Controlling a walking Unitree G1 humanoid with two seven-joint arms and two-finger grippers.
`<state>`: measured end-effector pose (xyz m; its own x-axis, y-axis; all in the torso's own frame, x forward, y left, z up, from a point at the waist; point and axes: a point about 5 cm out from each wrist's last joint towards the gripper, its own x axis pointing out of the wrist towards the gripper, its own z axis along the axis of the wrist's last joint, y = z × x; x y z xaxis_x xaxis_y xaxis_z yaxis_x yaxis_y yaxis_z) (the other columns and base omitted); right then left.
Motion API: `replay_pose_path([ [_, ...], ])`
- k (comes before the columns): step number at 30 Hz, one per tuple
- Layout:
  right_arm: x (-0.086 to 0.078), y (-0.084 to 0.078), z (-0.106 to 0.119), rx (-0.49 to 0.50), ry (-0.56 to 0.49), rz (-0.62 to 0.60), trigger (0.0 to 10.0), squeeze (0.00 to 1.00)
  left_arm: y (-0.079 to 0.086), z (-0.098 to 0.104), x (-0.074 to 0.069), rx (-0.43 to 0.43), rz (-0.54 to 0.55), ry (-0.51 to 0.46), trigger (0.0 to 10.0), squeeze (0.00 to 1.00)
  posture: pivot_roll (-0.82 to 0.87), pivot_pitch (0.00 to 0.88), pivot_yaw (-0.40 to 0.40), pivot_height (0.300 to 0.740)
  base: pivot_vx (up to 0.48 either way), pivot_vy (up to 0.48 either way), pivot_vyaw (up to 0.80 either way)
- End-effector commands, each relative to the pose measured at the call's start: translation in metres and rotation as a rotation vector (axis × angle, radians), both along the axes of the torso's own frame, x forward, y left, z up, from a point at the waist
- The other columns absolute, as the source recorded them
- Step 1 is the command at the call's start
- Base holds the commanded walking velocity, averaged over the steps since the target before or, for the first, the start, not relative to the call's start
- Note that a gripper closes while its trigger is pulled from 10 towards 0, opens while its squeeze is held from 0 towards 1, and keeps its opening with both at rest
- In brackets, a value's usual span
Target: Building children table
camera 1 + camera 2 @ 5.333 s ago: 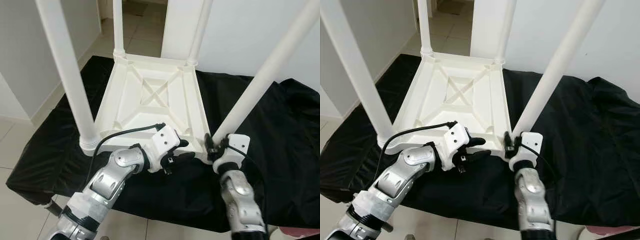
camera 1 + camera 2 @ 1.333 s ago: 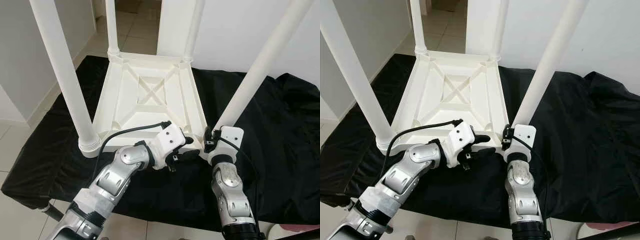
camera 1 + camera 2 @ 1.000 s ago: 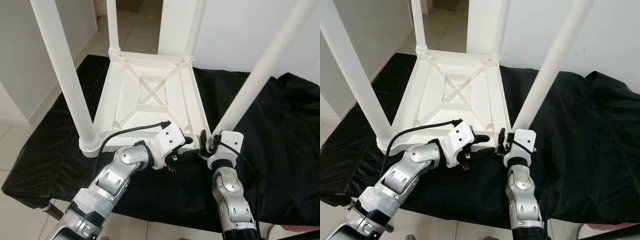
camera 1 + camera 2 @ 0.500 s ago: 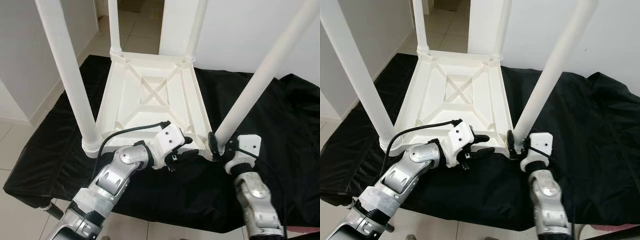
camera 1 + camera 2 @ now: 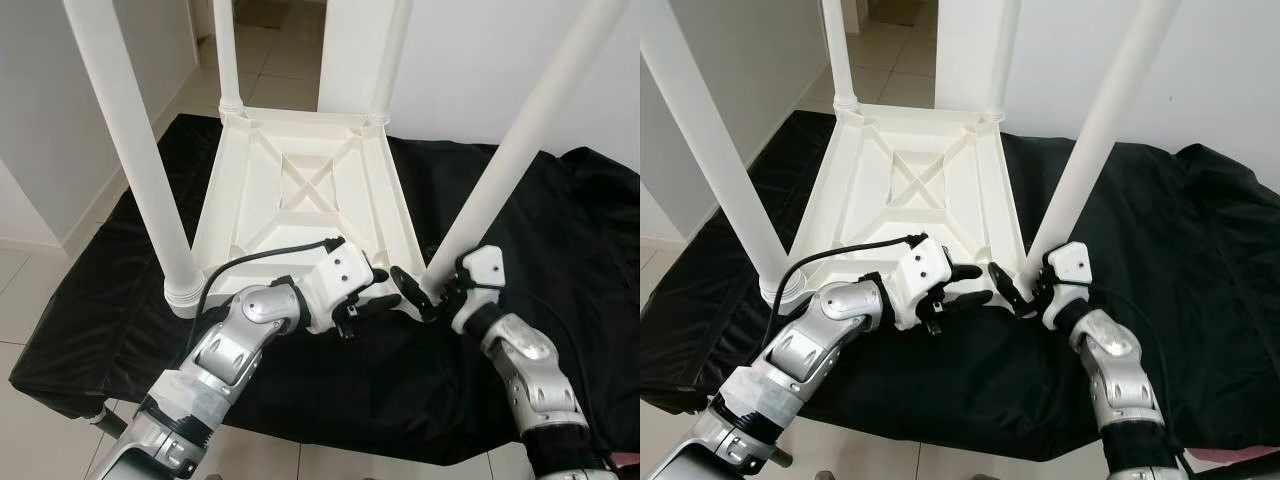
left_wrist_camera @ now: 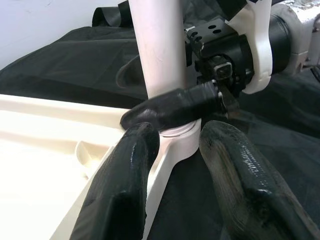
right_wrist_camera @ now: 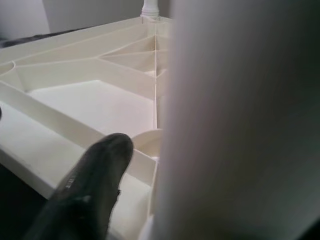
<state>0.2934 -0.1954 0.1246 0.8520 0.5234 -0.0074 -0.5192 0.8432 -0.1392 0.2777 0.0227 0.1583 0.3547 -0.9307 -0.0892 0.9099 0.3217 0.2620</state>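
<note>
A white plastic children's table [image 5: 300, 190] lies upside down on a black cloth, its four legs pointing up. My left gripper [image 5: 374, 289] is at the table's near rim close to the right corner, open, one finger above the rim and one below; the left wrist view shows the rim [image 6: 172, 152] between the fingers [image 6: 125, 180]. My right gripper [image 5: 416, 288] is at the base of the near right leg [image 5: 500, 170], open. One finger [image 7: 95, 185] lies beside the leg [image 7: 240, 120]; the other is hidden behind it.
The black cloth [image 5: 560, 230] covers a low surface that extends beyond the table on the right and front. The near left leg [image 5: 130, 150] and two far legs [image 5: 228, 50] stand tall. Tiled floor [image 5: 40, 290] lies left, white walls behind.
My right arm has swung out to the right and its wrist has turned around the near right leg's base. The left gripper has stayed at the rim. The camera shifted slightly.
</note>
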Motion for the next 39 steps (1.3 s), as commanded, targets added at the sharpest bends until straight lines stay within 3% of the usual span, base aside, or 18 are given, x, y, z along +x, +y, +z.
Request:
replay_pose_path([
  [1,0.0,0.003,-0.009,-0.02,0.048,0.045,0.0,0.0,-0.002,-0.001,-0.003,0.022,-0.042,0.001,10.0,0.0,-0.09,0.0,-0.043,0.74,0.0,0.0,0.0],
  [13,-0.007,-0.004,-0.018,-0.016,0.087,0.073,0.0,0.0,0.0,-0.005,-0.003,0.014,-0.014,0.018,10.0,0.0,-0.09,0.0,-0.054,0.74,0.0,0.0,0.0],
  [14,-0.008,-0.002,-0.018,-0.007,0.08,0.059,10.0,0.0,0.0,-0.006,-0.002,0.017,-0.014,0.019,10.0,0.0,-0.09,0.0,-0.051,0.74,0.0,0.0,0.0],
  [19,-0.009,0.002,-0.016,0.027,0.075,0.019,10.0,0.0,0.0,-0.006,-0.001,0.019,-0.014,0.02,10.0,0.0,-0.1,0.0,-0.046,0.74,0.0,0.0,0.0],
  [20,-0.006,0.004,-0.016,0.047,0.088,-0.08,10.0,0.0,0.0,-0.005,-0.001,0.018,-0.015,0.021,10.0,0.0,-0.1,0.0,-0.047,0.74,0.0,0.0,0.0],
  [27,-0.01,0.017,-0.014,0.084,0.081,-0.184,10.0,0.0,0.0,-0.005,-0.001,0.015,-0.014,0.023,10.0,0.0,-0.11,0.0,-0.045,0.74,0.0,0.0,0.0],
  [28,-0.015,0.027,-0.014,0.106,0.072,-0.329,10.0,0.0,0.001,-0.005,-0.002,0.011,-0.013,0.029,10.0,0.0,-0.11,0.0,-0.038,0.74,0.0,0.0,0.0],
  [30,-0.015,0.027,-0.014,0.106,0.072,-0.329,10.0,0.0,0.001,-0.005,-0.002,0.011,-0.013,0.029,10.0,0.0,-0.11,0.0,-0.038,0.74,0.0,0.0,0.0],
  [35,-0.025,0.036,-0.023,0.162,0.073,-0.688,10.0,0.0,0.004,-0.006,-0.003,0.019,-0.018,0.034,10.0,0.0,-0.11,0.0,-0.03,0.74,0.0,0.0,0.0],
  [38,-0.027,0.037,-0.023,0.162,0.067,-0.739,10.0,0.0,0.004,-0.006,-0.003,0.02,-0.018,0.035,10.0,0.0,-0.11,0.0,-0.03,0.74,0.0,0.0,0.0],
  [39,-0.026,0.045,-0.023,0.191,0.076,-0.748,10.0,0.0,0.005,-0.005,-0.002,0.021,-0.016,0.032,10.0,0.0,-0.1,0.0,-0.032,0.74,0.0,0.0,0.0],
])
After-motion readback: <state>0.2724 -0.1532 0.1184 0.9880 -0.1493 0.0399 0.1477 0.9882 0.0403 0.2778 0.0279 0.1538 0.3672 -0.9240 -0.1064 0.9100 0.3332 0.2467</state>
